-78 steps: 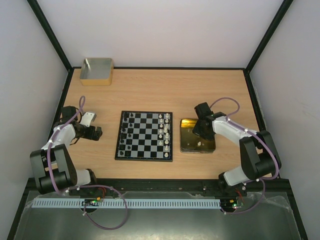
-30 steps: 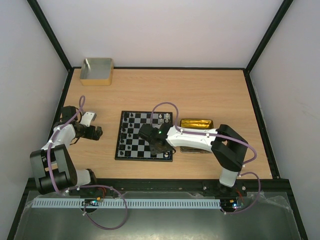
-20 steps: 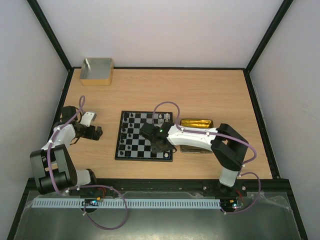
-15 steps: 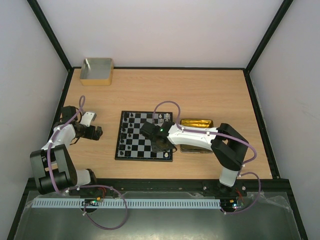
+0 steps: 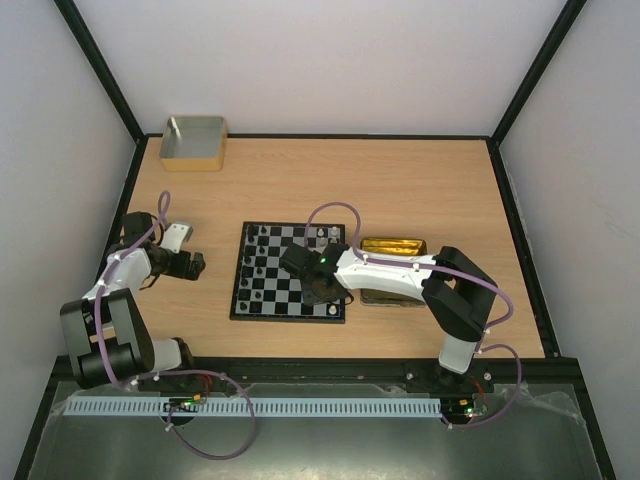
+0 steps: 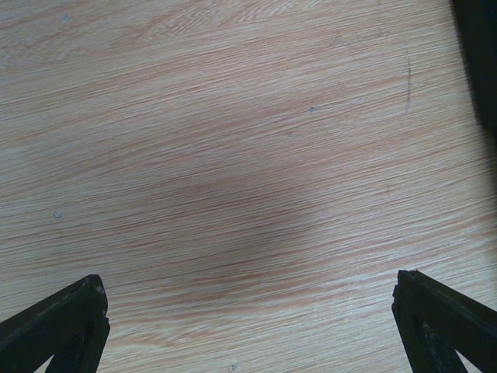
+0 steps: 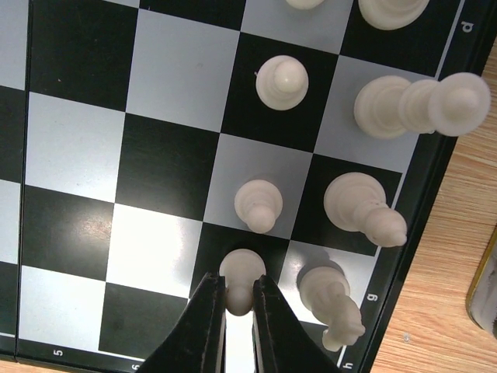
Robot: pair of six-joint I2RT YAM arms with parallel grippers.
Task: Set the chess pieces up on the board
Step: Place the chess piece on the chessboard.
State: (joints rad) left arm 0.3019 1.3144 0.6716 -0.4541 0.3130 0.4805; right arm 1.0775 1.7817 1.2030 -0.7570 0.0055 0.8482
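A cream-white pawn is pinched upright by the right hand, presumably for seating squarely on the board; the left hand is spread wide, idle, near the left edge of the table.

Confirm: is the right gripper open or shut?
Shut on a cream pawn: the right wrist view shows the right gripper pinching its sides above the board.
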